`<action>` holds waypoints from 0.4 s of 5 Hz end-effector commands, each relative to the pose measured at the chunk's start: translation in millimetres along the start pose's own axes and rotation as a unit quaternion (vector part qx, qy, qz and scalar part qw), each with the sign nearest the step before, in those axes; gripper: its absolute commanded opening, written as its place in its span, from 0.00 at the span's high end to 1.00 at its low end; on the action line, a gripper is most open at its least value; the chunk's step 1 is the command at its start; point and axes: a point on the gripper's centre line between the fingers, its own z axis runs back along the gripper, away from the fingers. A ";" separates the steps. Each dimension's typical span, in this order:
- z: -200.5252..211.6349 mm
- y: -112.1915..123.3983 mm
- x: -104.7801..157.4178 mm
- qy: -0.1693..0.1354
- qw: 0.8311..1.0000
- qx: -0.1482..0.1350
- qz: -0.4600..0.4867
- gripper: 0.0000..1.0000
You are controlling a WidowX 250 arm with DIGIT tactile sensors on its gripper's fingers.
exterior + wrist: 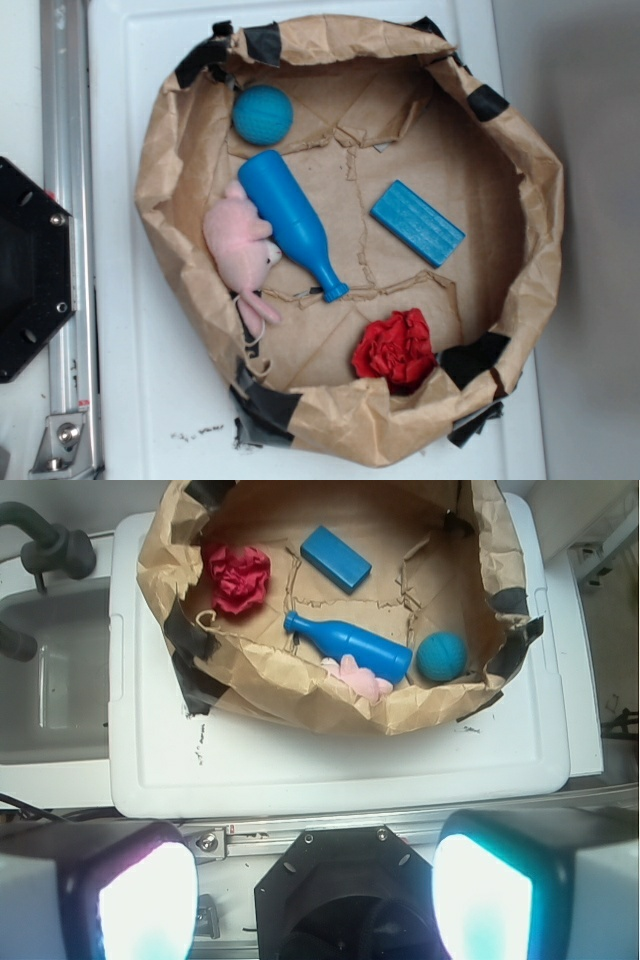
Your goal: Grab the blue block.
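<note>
The blue block (418, 223) is a flat light-blue brick lying on the floor of a crumpled brown paper basin (170, 150), right of centre. In the wrist view the blue block (336, 558) lies at the far side of the paper basin (300, 695). My gripper (315, 900) is open and empty, its two fingers wide apart at the bottom corners of the wrist view, high above and well back from the basin, over the black robot base (345, 890). The gripper does not show in the exterior view.
In the basin lie a glossy blue pin-shaped bottle (290, 222), a teal textured ball (262, 113), a pink plush toy (240, 250) and a red crumpled cloth (396, 350). The basin sits on a white tray (120, 400). A metal rail (68, 240) and the black base (30, 270) stand at the left.
</note>
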 end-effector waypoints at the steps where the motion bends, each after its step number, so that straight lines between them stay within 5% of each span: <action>1: -63.5 3.3 93.9 -0.086 0.987 0.136 -0.014 0.00; 2: -98.8 3.9 139.5 -0.095 0.983 0.135 -0.077 0.00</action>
